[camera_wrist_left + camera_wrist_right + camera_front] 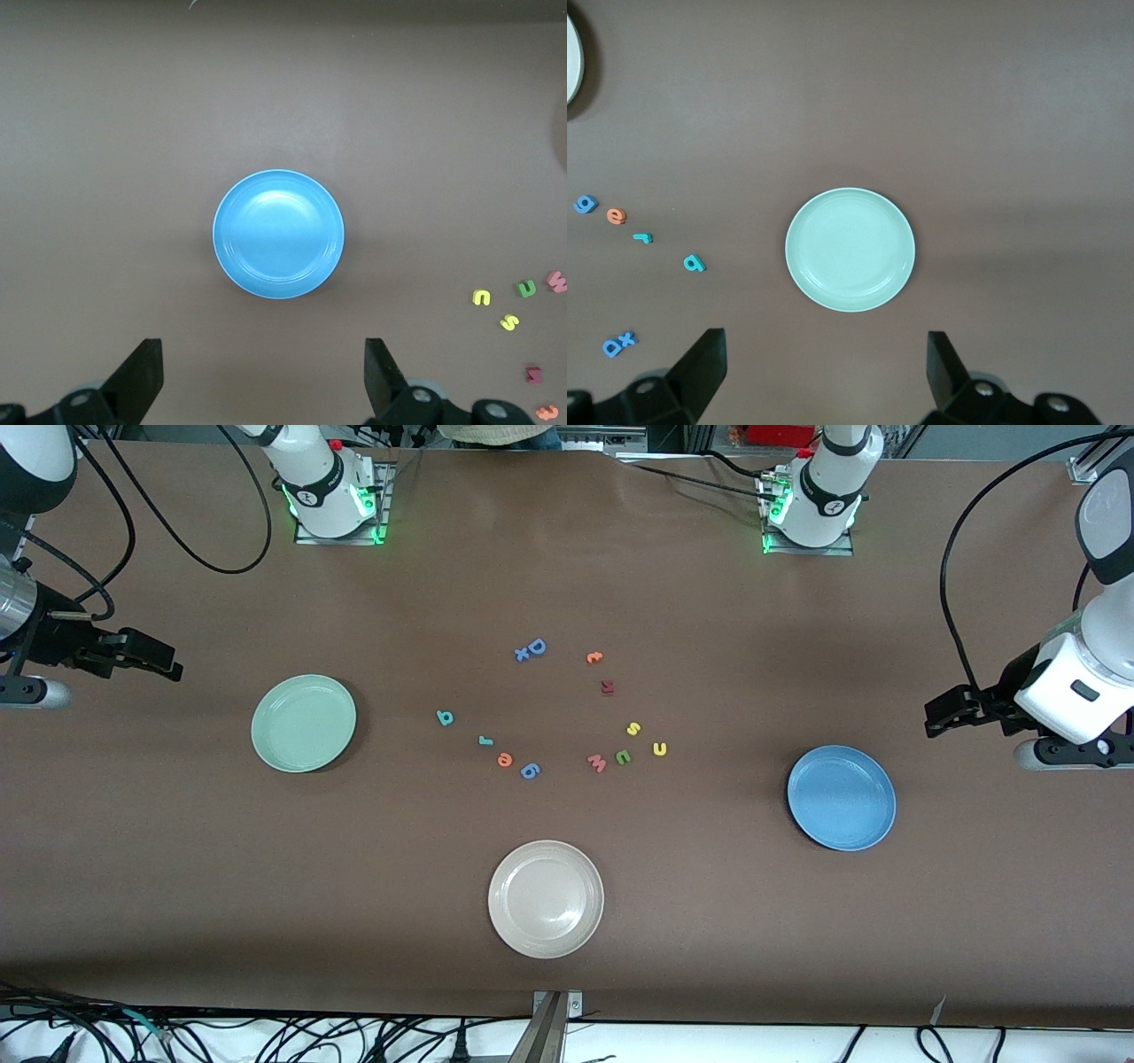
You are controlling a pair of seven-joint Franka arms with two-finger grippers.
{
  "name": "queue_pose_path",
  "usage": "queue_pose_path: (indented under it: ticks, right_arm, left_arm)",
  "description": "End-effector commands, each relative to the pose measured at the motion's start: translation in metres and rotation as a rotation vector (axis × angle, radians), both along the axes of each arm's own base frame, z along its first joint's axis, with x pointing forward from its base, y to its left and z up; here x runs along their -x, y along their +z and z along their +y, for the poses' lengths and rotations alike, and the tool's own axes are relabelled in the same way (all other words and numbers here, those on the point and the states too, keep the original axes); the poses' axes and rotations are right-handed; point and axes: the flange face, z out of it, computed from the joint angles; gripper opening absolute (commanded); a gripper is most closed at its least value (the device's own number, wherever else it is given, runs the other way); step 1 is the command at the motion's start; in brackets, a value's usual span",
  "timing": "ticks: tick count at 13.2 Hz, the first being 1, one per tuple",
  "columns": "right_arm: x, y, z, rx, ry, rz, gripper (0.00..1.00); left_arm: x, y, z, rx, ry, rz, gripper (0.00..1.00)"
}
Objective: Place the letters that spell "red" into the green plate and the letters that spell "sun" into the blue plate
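Note:
The teal "d" [445, 717], teal "r" [485, 740] and orange "e" [505, 760] lie in a row mid-table, beside the empty green plate [304, 723]. The yellow "s" [633, 729], yellow "u" [659, 749] and green "n" [623, 757] lie together toward the empty blue plate [841, 797]. My right gripper [159, 662] hangs open and empty over the table's right-arm end; its wrist view shows the green plate [850, 249]. My left gripper [941, 717] hangs open and empty over the left-arm end, with the blue plate [278, 234] in its wrist view.
A cream-white plate [546, 899] sits nearest the front camera. A periwinkle "6" [530, 770] lies next to the "e", and a pink "w" [597, 763] next to the "n". A blue "D" and "x" [531, 649], an orange letter [594, 657] and a dark red letter [607, 686] lie nearer the bases.

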Motion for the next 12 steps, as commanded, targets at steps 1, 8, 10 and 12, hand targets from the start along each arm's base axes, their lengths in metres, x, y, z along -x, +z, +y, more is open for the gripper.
queue_pose_path:
  ticks: [1, 8, 10, 12]
  right_arm:
    - [0.0020, 0.0084, 0.0003, 0.018, -0.005, -0.014, 1.00]
    - [0.0031, 0.0077, -0.0006, 0.018, -0.004, -0.005, 1.00]
    - [0.0037, 0.0077, -0.0006, 0.018, -0.004, -0.003, 1.00]
    - [0.0036, 0.0084, 0.0003, 0.018, -0.001, -0.005, 1.00]
  left_arm:
    - [-0.0044, 0.0050, 0.0011, 0.012, -0.006, -0.012, 1.00]
    - [-0.0047, 0.0041, 0.0001, 0.012, -0.007, -0.010, 1.00]
    - [-0.0047, 0.0041, 0.0001, 0.012, -0.007, -0.010, 1.00]
    - [-0.0047, 0.0041, 0.0001, 0.012, -0.007, -0.010, 1.00]
